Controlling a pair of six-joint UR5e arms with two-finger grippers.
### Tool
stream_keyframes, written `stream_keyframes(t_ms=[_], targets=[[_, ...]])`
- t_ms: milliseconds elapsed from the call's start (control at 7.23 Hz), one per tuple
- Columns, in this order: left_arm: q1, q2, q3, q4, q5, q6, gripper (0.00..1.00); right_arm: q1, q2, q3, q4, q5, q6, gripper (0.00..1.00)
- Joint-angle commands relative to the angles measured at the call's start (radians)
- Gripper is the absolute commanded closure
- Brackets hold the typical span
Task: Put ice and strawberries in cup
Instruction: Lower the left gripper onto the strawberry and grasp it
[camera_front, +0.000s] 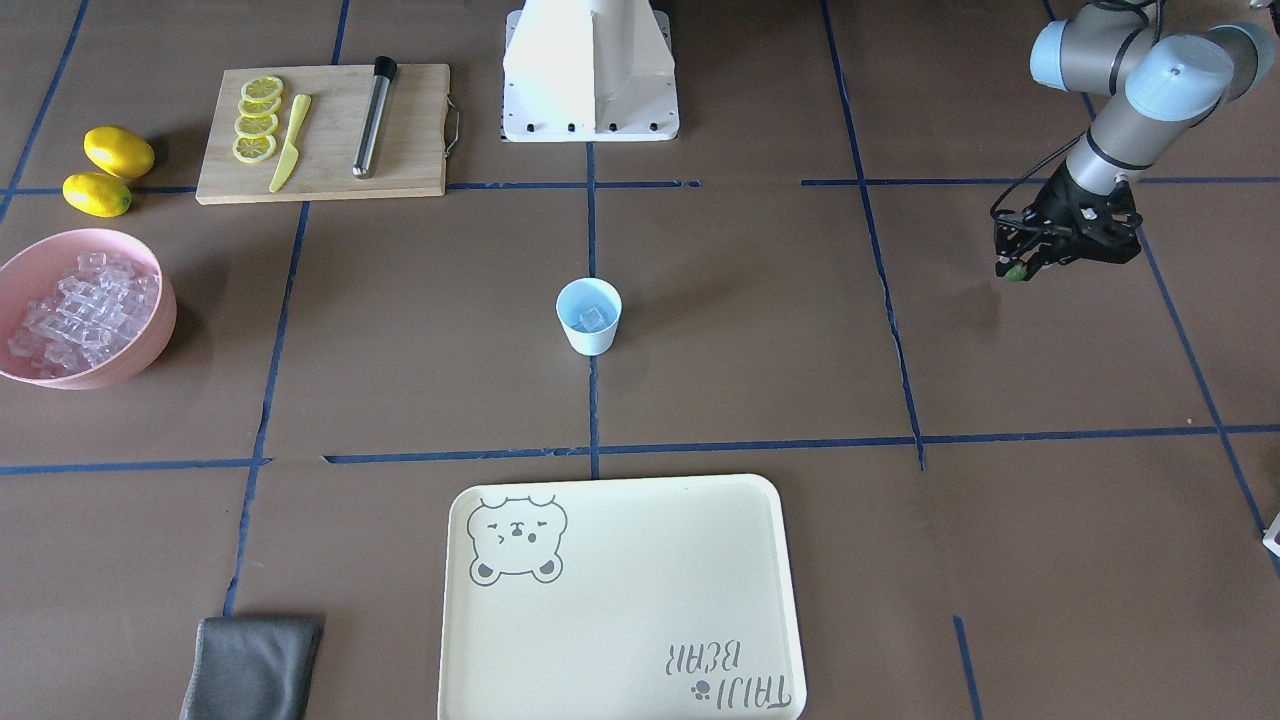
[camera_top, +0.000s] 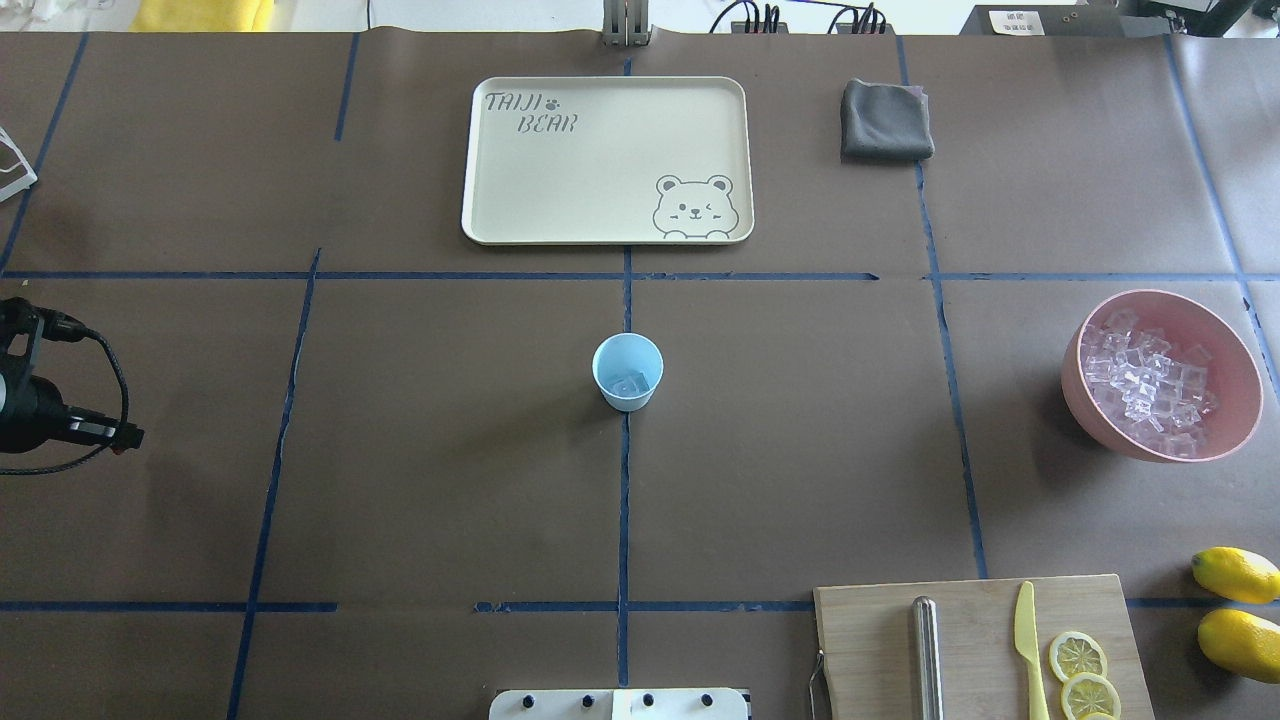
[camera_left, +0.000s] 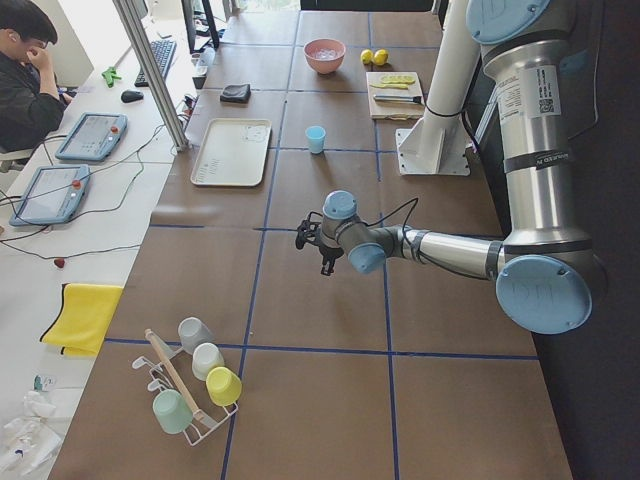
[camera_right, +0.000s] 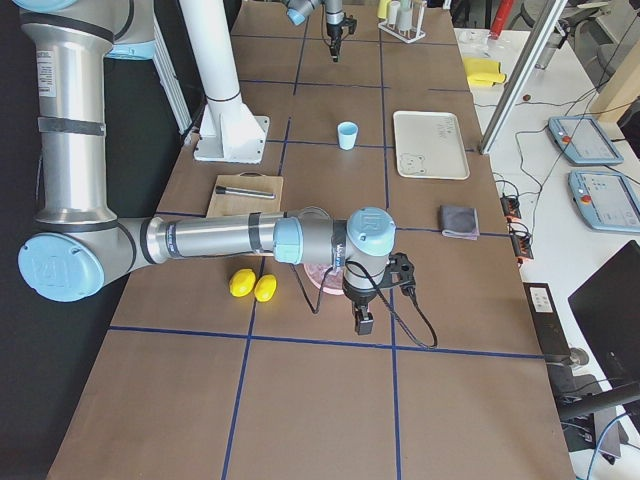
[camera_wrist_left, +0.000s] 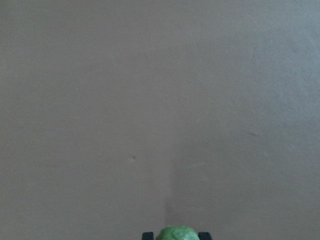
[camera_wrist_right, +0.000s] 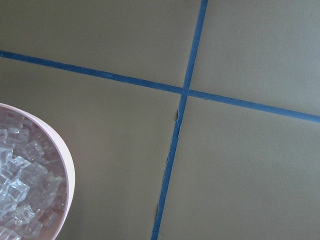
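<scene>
The light blue cup (camera_front: 589, 330) stands upright at the table's middle, also in the overhead view (camera_top: 628, 388). An ice cube (camera_front: 592, 318) lies inside it. More ice (camera_front: 80, 305) fills the pink bowl (camera_front: 150, 350). My left gripper (camera_front: 1016, 266) hovers far to the cup's side, above bare table. It is shut on the strawberry (camera_front: 1016, 272), of which only the green top (camera_wrist_left: 177, 234) shows between the black fingertips. My right gripper (camera_right: 362, 322) shows only in the exterior right view, beside the pink bowl (camera_right: 325, 282); it is open.
A cream bear tray (camera_front: 620, 690) lies beyond the cup. A grey cloth (camera_front: 250, 668) lies near it. A cutting board (camera_front: 410, 150) holds lemon slices (camera_front: 257, 118), a yellow knife (camera_front: 290, 142) and a metal rod (camera_front: 374, 118). Two lemons (camera_front: 108, 168) lie beside it.
</scene>
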Motion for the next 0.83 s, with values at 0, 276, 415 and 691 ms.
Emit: stream_keyframes(t_ms=[0, 276, 415, 691], targets=[[-0.071, -0.005, -0.053, 0.011, -0.083, 0.001, 1.00, 0.000, 0.000, -0.001, 0.000, -0.001, 0.002, 0.00], [-0.134, -0.009, -0.152, 0.134, -0.184, 0.003, 1.00, 0.000, 0.000, -0.002, 0.000, -0.001, 0.002, 0.00], [-0.135, -0.021, -0.244, 0.267, -0.184, 0.004, 1.00, 0.000, 0.000, -0.002, 0.000, -0.001, 0.002, 0.00], [-0.132, -0.137, -0.366, 0.532, -0.175, 0.004, 1.00, 0.000, 0.000, -0.004, 0.000, -0.001, 0.002, 0.00]])
